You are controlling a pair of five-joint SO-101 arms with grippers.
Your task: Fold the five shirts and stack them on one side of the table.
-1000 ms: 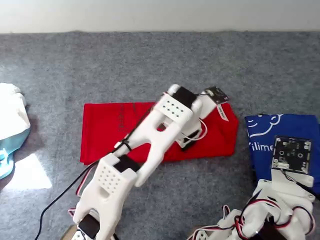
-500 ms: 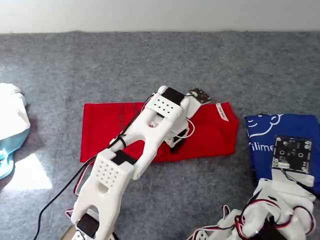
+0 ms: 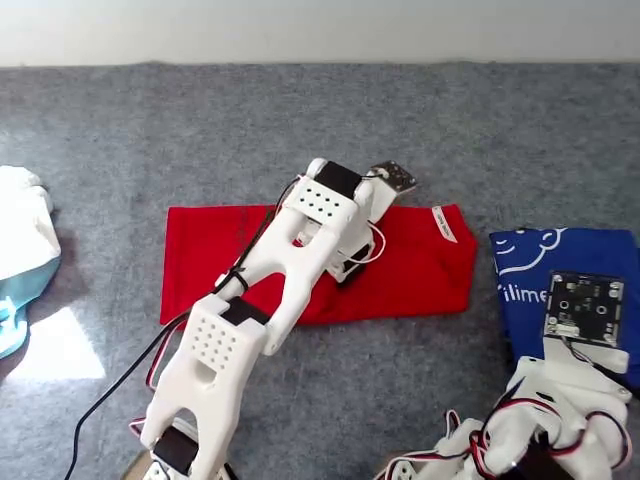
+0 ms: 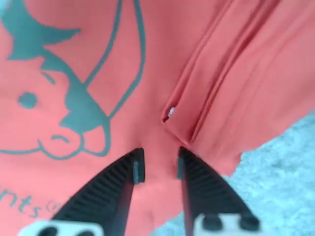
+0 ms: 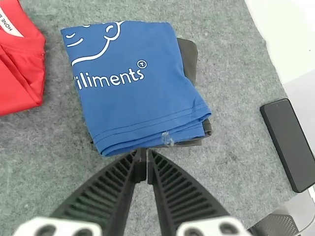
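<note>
**Left claw slides back along the red shirt, with the next fold still to come**

Over the past second my left arm has swung from the collar end of the red shirt (image 3: 425,275) toward its middle, and the wrist now sits above the centre of the cloth. The shirt has not shifted: it lies as a long folded band across the middle of the grey table (image 3: 300,120). My left claw (image 4: 156,164) hangs close over the fabric, its fingers a little apart and gripping nothing, just beside a ridge of folded cloth. I read this as lining up for a fresh grip, so the red shirt looks half done and still needs folding across before it can join the pile.

My right claw (image 5: 142,167) rests with its fingers drawn together, empty, above the near edge of the blue shirt (image 5: 133,83). That shirt is already folded and lies on a dark one (image 5: 189,54) at the right side of the table, the start of the stack. A heap of white and teal clothes (image 3: 20,240) waits at the left edge.

As for writing, the blue shirt has a white drawing and a line of white lettering, the red one has a dark cartoon face with letters below it, and a white neck label (image 3: 443,223) bears small print. I leave all of it unread
</note>
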